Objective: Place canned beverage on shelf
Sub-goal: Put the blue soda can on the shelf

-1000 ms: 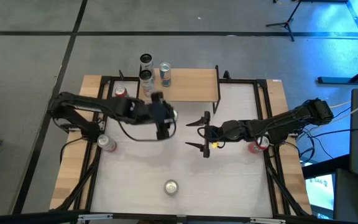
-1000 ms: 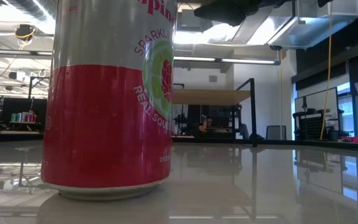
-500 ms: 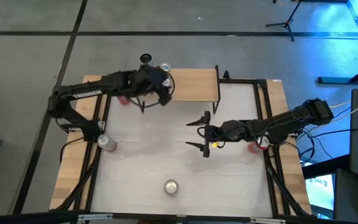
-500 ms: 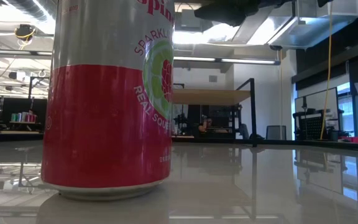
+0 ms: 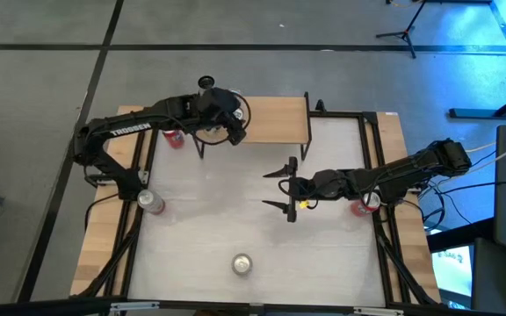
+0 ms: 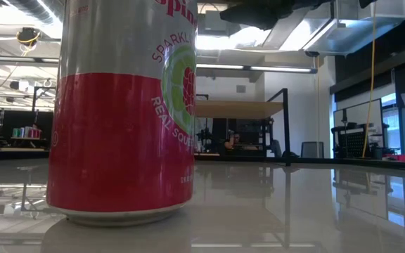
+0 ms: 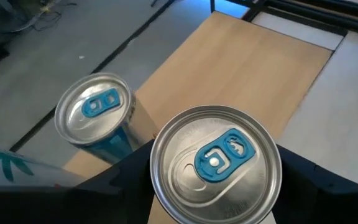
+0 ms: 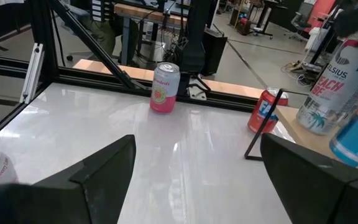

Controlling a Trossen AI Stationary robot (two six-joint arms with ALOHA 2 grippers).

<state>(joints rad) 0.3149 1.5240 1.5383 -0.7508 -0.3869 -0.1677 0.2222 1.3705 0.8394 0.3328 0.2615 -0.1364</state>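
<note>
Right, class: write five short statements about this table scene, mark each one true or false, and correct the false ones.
1. The left gripper holds a can over the shelf. True.
2. The right gripper is closed on a can. False: its fingers are spread and empty.
3. A silver-topped can stands alone at the table's near edge. True.
4. The shelf has no cans on it. False: a blue can already stands there.
5. The close can in the low view is lying down. False: it stands upright.
</note>
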